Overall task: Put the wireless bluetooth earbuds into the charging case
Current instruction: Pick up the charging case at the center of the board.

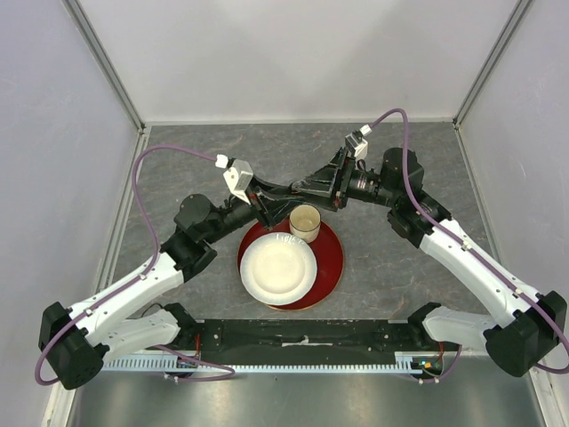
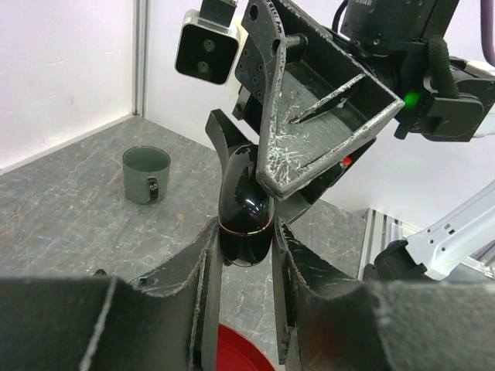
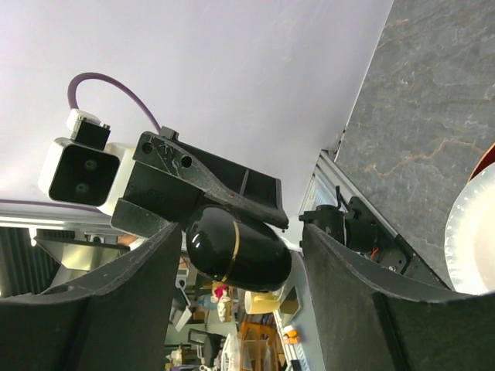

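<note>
Charging case (image 2: 246,210): black, glossy, egg-shaped, clamped by its lower half between the left gripper's (image 2: 246,246) fingers and raised off the table (image 1: 400,178). Judged to be held aloft so the other arm can work its upper half. Right gripper (image 3: 238,267) spread wide, one finger on either side of the case's free end, gaps showing on both sides. Earbuds not visible in any view.

Plain white walls (image 1: 293,53) enclose a grey marbled tabletop (image 1: 400,160)
</note>
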You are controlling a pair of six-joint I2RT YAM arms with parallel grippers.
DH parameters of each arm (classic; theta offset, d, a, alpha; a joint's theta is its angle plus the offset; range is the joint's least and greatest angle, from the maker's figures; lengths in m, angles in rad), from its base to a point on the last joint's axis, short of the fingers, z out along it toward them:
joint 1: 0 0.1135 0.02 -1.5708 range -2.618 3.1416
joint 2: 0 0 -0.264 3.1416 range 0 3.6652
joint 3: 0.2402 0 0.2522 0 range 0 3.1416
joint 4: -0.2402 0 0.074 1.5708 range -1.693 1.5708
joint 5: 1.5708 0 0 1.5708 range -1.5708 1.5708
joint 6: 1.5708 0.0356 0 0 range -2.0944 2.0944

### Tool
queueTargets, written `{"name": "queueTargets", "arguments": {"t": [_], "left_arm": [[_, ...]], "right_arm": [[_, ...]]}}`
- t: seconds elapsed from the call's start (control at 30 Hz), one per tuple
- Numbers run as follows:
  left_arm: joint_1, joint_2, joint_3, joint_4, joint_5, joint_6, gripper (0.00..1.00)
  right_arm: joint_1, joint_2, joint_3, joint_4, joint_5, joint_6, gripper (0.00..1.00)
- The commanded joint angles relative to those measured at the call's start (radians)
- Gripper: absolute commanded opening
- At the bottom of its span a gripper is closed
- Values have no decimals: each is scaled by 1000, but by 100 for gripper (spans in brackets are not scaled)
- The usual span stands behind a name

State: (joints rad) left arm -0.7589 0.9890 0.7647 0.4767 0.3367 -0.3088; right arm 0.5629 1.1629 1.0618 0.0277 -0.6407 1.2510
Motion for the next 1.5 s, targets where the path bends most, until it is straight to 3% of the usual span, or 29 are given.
{"name": "queueTargets", "arguments": {"t": [0.0,0.3,0.37,0.47,0.6,0.83,1.2,1.47], "left_arm": [[-2,-19,1,20,-30,68,2],[0,-24,4,-1,-24,96,2],[-2,-23,5,-3,-8,102,2],[-3,-24,4,-4,1,108,2],[-2,-32,-2,-13,-2,114,2],[-3,-44,-5,-24,-4,143,2],[-3,-33,-2,-26,25,178,2],[-8,-30,-4,-29,5,183,2]], "right_arm": [[-9,-5,50,5,-56,56,68],[-17,4,44,6,-76,77,44],[-17,7,43,8,-79,80,47],[-18,9,50,9,-79,82,71],[-24,4,50,12,-68,96,74],[-37,-3,37,14,-59,131,65],[-46,-2,30,35,-68,151,62],[-47,3,27,73,-93,165,42]]}}
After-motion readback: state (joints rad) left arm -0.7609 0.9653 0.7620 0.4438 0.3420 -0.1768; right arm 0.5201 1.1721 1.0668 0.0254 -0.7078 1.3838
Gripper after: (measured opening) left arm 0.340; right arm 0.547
